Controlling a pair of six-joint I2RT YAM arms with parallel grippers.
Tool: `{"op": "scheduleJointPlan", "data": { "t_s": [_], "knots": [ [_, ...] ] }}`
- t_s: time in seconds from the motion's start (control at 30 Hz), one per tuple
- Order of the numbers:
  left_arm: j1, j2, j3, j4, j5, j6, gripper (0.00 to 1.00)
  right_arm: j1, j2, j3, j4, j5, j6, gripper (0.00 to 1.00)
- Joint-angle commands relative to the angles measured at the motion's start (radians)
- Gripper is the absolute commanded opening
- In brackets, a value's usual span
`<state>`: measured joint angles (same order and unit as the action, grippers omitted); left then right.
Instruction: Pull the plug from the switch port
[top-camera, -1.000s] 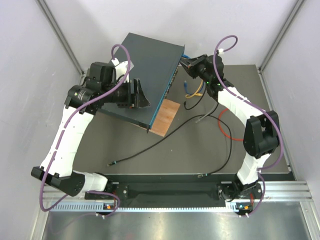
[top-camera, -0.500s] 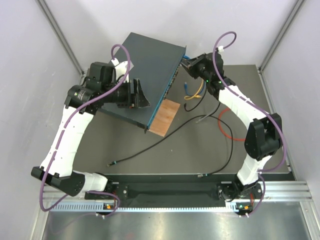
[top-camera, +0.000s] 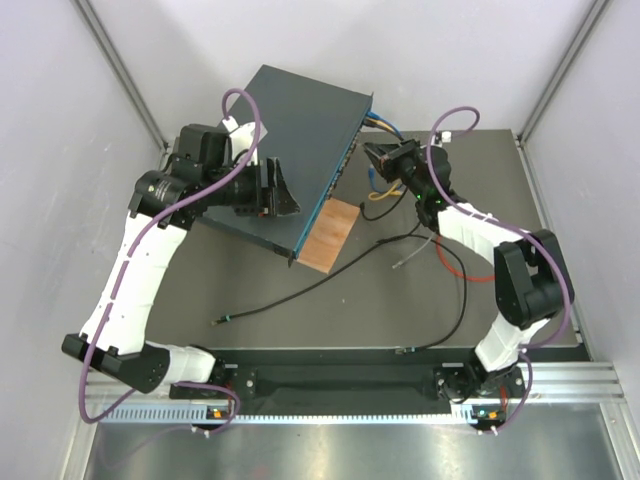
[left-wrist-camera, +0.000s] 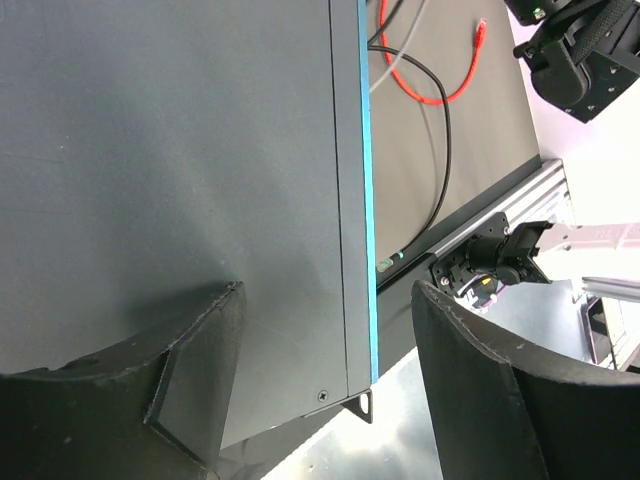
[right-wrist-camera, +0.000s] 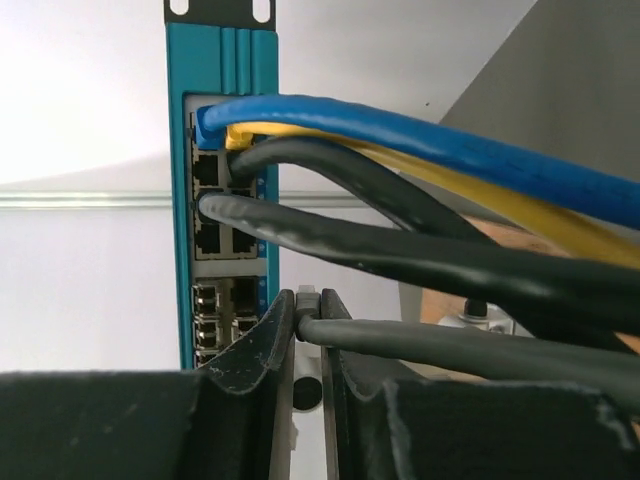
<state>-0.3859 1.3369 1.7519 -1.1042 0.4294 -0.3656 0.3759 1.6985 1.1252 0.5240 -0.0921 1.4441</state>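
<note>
The switch (top-camera: 300, 125) is a flat dark blue-grey box lying at an angle at the back of the table. Its teal port face (right-wrist-camera: 225, 110) is left of centre in the right wrist view. Blue (right-wrist-camera: 450, 150), yellow and black cables sit in its upper sockets. My right gripper (right-wrist-camera: 308, 296) is shut on the plug (right-wrist-camera: 307, 302) of a dark grey cable (right-wrist-camera: 450, 340). The plug is held just right of the face, outside the sockets. In the top view the right gripper (top-camera: 378, 158) is close to the port face. My left gripper (top-camera: 282, 192) is open on the switch's top, and its fingers (left-wrist-camera: 190, 380) are short of the teal edge.
A small brown board (top-camera: 330, 233) lies against the switch's near corner. Loose black cables (top-camera: 300, 295), a grey cable end (top-camera: 402, 263) and a red cable (top-camera: 455, 265) lie on the dark mat. Grey walls stand on both sides.
My right gripper has drawn back from the port face toward the near side, still shut on the grey cable's plug. The left arm and the switch have stayed put.
</note>
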Motion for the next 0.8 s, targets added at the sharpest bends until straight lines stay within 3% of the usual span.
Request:
{"op": "scheduleJointPlan", "data": {
  "t_s": [0.0,0.13,0.3,0.37,0.47,0.5,0.6,0.77],
  "knots": [
    [0.002,-0.035,0.026,0.015,-0.004,0.001,0.72,0.008,-0.089,-0.002,0.035,-0.012,-0.04,0.0],
    [0.004,-0.038,0.028,0.029,-0.008,-0.001,0.72,-0.009,-0.21,-0.002,-0.155,-0.017,-0.154,0.0],
    [0.002,-0.05,0.018,0.066,-0.011,-0.018,0.72,-0.025,-0.295,0.137,-0.569,-0.145,-0.252,0.0],
    [0.004,-0.051,0.018,0.092,-0.015,-0.027,0.72,-0.019,-0.33,0.159,-0.671,-0.207,-0.29,0.0],
    [0.002,-0.051,0.015,0.112,-0.023,-0.036,0.72,-0.023,-0.44,0.11,-0.67,-0.299,-0.268,0.0],
    [0.004,-0.054,0.012,0.113,-0.026,-0.041,0.72,-0.031,-0.498,0.117,-0.752,-0.29,-0.272,0.0],
    [0.002,-0.062,0.001,0.132,-0.021,-0.052,0.73,-0.119,-0.577,0.151,-0.875,-0.23,-0.326,0.0],
    [0.004,-0.064,0.012,0.1,-0.014,-0.033,0.73,-0.4,-0.579,0.174,-0.955,-0.233,-0.287,0.0]
  ]
}}
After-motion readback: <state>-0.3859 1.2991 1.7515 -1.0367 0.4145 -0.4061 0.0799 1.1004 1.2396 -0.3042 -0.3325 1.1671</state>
